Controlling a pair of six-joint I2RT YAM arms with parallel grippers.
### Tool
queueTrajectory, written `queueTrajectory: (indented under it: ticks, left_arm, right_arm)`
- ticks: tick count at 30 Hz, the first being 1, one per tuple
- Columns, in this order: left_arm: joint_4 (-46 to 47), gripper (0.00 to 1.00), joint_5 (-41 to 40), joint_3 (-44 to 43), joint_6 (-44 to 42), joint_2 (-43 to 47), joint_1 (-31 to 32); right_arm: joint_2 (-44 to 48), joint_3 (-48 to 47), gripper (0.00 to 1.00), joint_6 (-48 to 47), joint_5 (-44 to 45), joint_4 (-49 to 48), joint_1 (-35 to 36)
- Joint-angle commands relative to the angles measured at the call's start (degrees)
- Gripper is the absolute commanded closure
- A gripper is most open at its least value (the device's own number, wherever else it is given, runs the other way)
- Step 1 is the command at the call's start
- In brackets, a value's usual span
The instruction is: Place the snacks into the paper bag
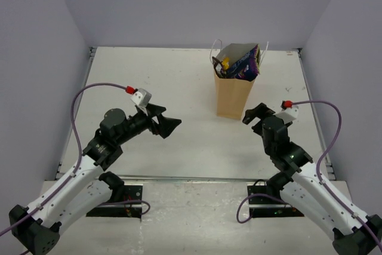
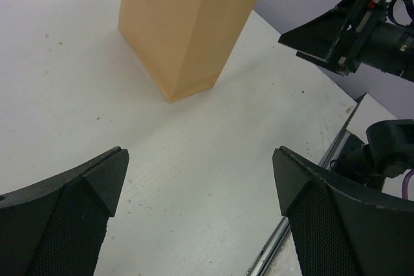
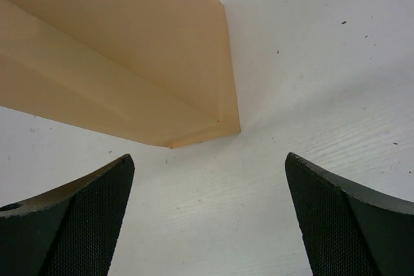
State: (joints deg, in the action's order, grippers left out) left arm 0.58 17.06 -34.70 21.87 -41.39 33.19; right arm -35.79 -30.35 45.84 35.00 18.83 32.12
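Nearest my overhead camera, the left arm point(image 1: 71, 186) and the right arm point(image 1: 313, 180) rose from the near edge of the tabletop point(image 1: 149, 76) and leaned in toward the middle. The left pincer point(image 1: 169, 121) hovered left of centre, pointing right, with its fingers spread well apart and empty. Its wrist camera showed me only white surface between the two black pads point(image 2: 71, 218), with the paper bag point(image 1: 234, 95) well ahead of them. The right pincer point(image 1: 255, 113) was likewise wide apart and empty. It sat just beside the near right corner of the paper bag, and I could not tell from above whether it brushed the paper. In its own wrist view the bag's bottom corner lay just beyond the gap between the fingers, apart from them. The paper bag stood upright on the far half of the tabletop, a little right of centre, its mouth open and a thin white cord handle point(image 1: 215, 52) sticking up on each side. Inside the mouth I made out the large purple chip bag point(image 1: 246, 64) leaning against the right wall, its top edge showing at the rim. A scrap of yellow point(image 1: 226, 63) sat at the left wall, too small for me to read. Something dark lay under the yellow, and I could not identify it.
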Motion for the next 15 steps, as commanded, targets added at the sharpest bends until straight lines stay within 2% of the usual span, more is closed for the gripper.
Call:
queueTrajectory:
  ticks: [1,10,15]
  left_arm:
    - [1.71,0.00,-1.50,-0.02,-0.33,0.78,0.21]
    - [2.06,0.00,-0.71,-0.72,0.19,-0.80,0.30]
    - [2.06,0.00,-0.80,-1.07,0.37,-1.33,0.21]
  right_arm:
    - [0.81,1.07,0.01,2.85,1.38,-2.66,-0.21]
    - [2.65,2.04,0.01,3.38,2.00,-1.87,-0.21]
    - [6.16,4.15,0.01,1.62,1.47,-4.59,-0.21]
